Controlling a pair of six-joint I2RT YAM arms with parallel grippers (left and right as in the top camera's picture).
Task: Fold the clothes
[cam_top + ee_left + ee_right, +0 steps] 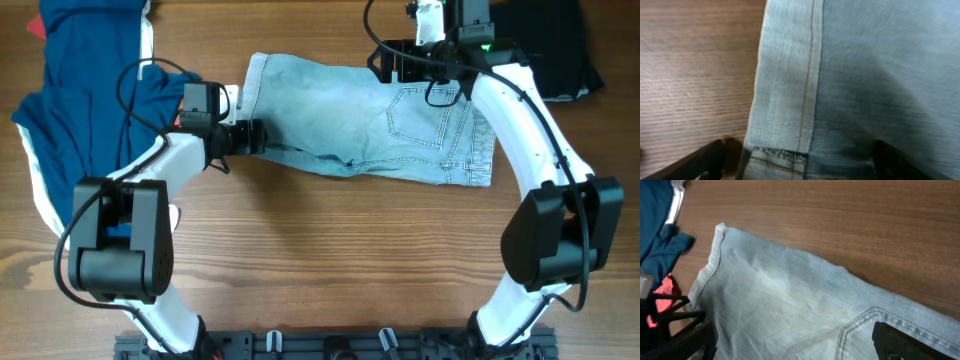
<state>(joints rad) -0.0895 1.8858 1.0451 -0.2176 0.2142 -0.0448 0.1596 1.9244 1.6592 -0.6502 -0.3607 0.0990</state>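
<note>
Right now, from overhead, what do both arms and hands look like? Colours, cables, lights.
Both arms match: glossy white links between chunky black joint housings, on the left arm and the right arm. Thin black cables loop loosely off each wrist. The left hand and right hand are black, with black fingers. A green light glows near the right wrist.

Pale denim shorts [875, 75] fill the centre and right. Their hem band [785, 90] runs top to bottom, with a tan stitch line [808, 75] along it. Wooden table [695, 65] lies to the left. The left gripper [800, 162] straddles the hem, its dark fingers [707, 159] spread wide at the lower corners.
</note>
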